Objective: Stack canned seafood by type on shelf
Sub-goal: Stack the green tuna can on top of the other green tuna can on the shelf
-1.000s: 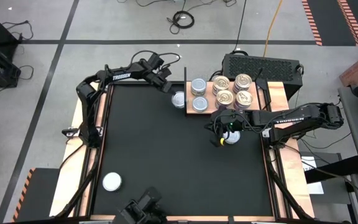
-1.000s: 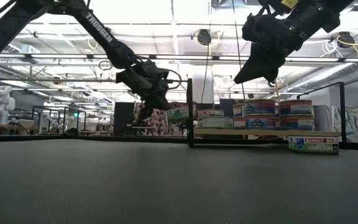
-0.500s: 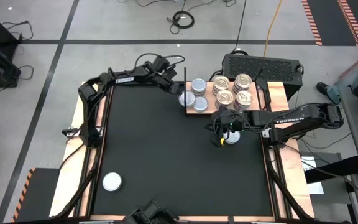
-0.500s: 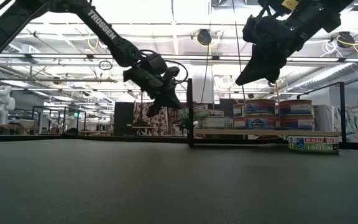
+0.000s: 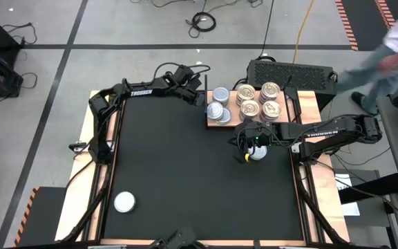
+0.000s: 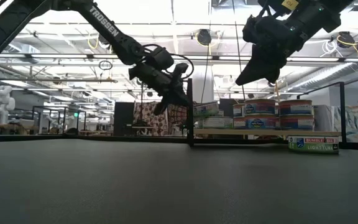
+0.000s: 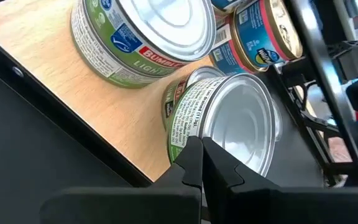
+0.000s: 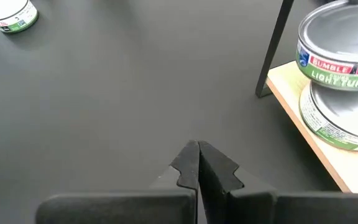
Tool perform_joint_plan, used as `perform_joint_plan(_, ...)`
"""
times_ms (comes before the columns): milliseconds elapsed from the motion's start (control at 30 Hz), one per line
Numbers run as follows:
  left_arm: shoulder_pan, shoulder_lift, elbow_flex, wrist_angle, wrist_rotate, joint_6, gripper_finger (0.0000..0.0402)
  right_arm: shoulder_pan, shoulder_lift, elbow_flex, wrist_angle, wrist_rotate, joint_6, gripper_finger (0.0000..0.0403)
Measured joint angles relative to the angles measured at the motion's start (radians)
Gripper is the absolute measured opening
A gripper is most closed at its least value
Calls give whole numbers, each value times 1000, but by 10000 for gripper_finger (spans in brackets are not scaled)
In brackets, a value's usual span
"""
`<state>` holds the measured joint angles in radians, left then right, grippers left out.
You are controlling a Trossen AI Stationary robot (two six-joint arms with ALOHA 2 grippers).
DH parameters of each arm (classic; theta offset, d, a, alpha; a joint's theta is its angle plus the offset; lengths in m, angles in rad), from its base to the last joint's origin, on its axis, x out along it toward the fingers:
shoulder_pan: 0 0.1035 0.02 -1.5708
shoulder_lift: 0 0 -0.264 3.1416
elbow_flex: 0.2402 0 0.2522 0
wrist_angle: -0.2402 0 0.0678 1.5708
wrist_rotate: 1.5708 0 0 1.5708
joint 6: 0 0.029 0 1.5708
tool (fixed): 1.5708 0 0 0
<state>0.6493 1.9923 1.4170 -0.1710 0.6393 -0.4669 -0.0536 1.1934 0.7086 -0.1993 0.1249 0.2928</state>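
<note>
1. Left gripper (image 7: 201,148) is at the left end of the shelf (image 7: 55,93). Its claw is narrow, fingertips almost together, pinching the lower rim of a silver-top tin (image 7: 238,121)
2. The held tin is tilted and sits over the wood. Another green-label tin is just below it, only its edge showing
3. In the left wrist view a second silver-top tin (image 7: 142,37) stands upright on the shelf, near the held one
4. Blue-and-pink label tins (image 7: 260,37) sit further along the board
5. High view: four gold-top tins (image 5: 258,100) are grouped on the right half of the shelf, and the silver-top ones (image 5: 220,104) are on the left half
6. Low view: the gold group is stacked two high
7. Right gripper (image 8: 199,155) has its claw closed on nothing, fingertips together. It hangs above the black mat (image 5: 185,166), just in front of the shelf
8. One tin (image 5: 257,153) stands on the mat below the right gripper, not touching it; the low view shows a "light tuna" label
9. A lone tin (image 5: 124,201) is on the mat's near-left corner, well apart from the rest
10. A person (image 5: 392,52) is blurred at the right edge of the high view, beyond the table
</note>
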Motion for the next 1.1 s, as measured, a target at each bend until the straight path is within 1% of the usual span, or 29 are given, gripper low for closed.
perform_joint_plan(267, -36, 0, 0, 27, -74, -34, 0, 0, 0, 0, 0, 0, 0, 0)
perform_joint_plan(467, -47, 0, 0, 71, -111, -78, 0, 0, 0, 0, 0, 0, 1, 0)
perform_joint_plan(833, -66, 0, -1, 89, -129, -103, 7, 0, 0, 0, 0, 0, 1, 0)
perform_joint_plan(1000, -78, 0, -2, 98, -170, -100, 9, 0, 0, 0, 0, 0, 1, 0)
perform_joint_plan(1100, -79, 0, -2, 105, -176, -100, 9, 0, 0, 0, 0, 0, 1, 0)
